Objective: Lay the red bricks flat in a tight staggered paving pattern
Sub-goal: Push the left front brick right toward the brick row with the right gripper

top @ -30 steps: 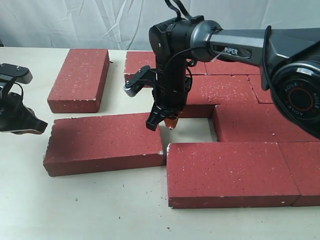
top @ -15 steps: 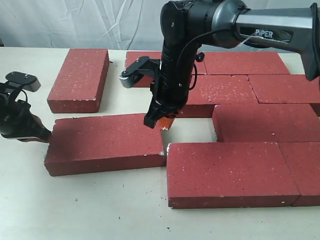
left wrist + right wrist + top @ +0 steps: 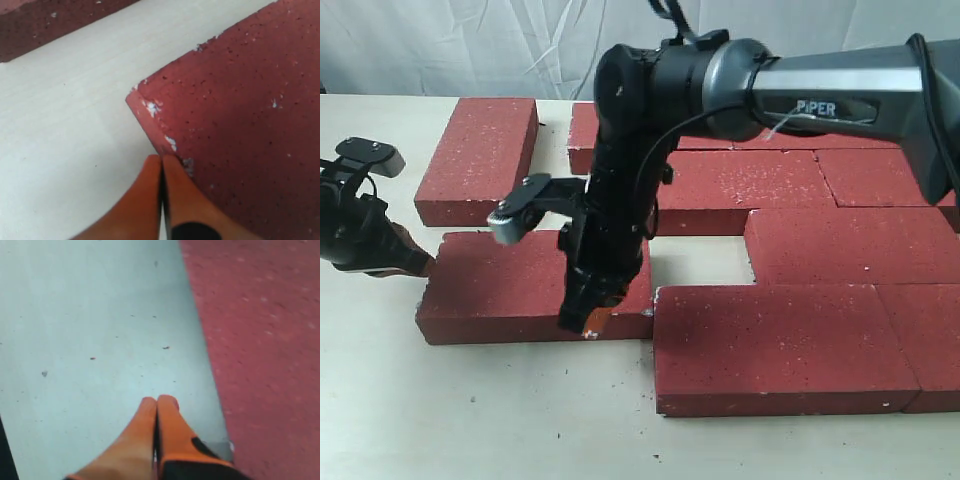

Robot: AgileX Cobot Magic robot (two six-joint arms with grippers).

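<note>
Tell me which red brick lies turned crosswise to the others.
The back-left brick, apart from the group: its long side runs front to back in the exterior view, while the rest run side to side.

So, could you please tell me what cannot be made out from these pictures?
- Exterior view: the right arm hides part of the loose brick, so its fit against the red bricks behind is unseen.
- Exterior view: the frame edge cuts off the rightmost brick.
- Right wrist view: the adjacent brick is blurred; whether the right end effector touches it is unclear.
- Left wrist view: only one brick corner shows by the left end effector.
</note>
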